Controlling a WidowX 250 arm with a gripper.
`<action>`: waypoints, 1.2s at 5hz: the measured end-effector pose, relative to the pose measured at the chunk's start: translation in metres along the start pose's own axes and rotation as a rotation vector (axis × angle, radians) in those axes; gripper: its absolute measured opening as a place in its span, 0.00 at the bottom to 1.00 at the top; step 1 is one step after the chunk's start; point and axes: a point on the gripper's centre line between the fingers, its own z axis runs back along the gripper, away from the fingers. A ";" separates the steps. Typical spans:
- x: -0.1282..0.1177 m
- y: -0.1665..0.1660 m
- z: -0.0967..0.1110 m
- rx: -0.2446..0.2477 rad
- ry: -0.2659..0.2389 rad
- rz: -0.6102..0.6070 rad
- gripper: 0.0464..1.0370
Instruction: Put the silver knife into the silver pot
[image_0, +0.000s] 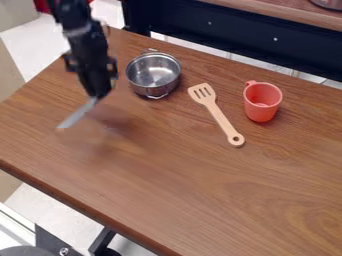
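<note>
Coming in from the upper left, the black gripper hangs over the left part of the wooden table, shut on one end of the silver knife. The knife slants down and to the left from it, held above the surface. Just to the right of the gripper stands the silver pot, upright with its top uncovered and a small handle on its front and back sides. Knife and pot are apart.
A light wooden slotted spatula lies right of the pot. Farther right stands a red cup with a handle. The table has its left edge beyond the knife. A dark-framed bench runs behind it.
</note>
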 end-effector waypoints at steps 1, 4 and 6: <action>0.028 -0.007 0.017 0.000 -0.041 0.050 0.09; 0.092 -0.028 -0.019 0.035 0.009 0.148 0.09; 0.102 -0.025 -0.028 0.062 -0.046 0.138 0.09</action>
